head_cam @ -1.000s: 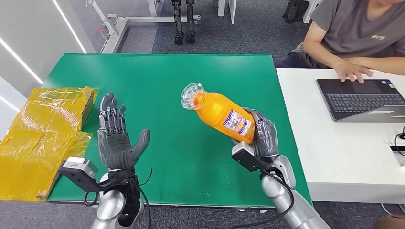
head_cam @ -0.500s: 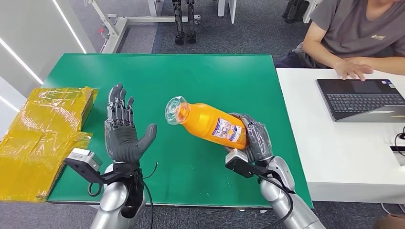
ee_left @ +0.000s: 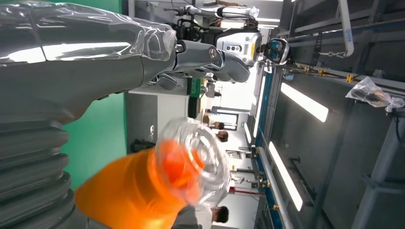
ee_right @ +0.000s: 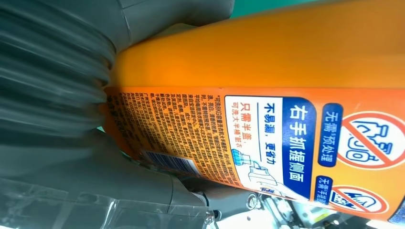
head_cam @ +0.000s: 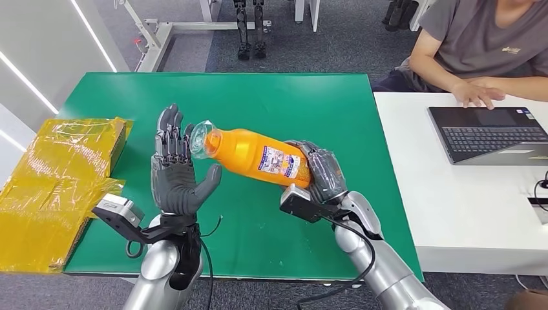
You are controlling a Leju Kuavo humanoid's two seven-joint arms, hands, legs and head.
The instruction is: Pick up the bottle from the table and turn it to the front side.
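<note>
Your right robot hand [head_cam: 318, 175] is clamped round the base of the bottle [head_cam: 255, 154], held tilted above the desk [head_cam: 310, 97] middle, cap toward the left robot hand [head_cam: 174, 174], spread apart, apparently to receive it.

An orange bottle [ee_right: 267, 62] seen very close, lying across the picture and held by the grey right hand [ee_right: 71, 109]. The hand's ribbed cover and thick thumb press against the bottle's side. A label [ee_right: 248, 143] faces the camera: small dense print, a barcode, a white and blue panel with Chinese characters, and round red prohibition signs. A sliver of green worktop [ee_right: 267, 5] shows behind.
</note>
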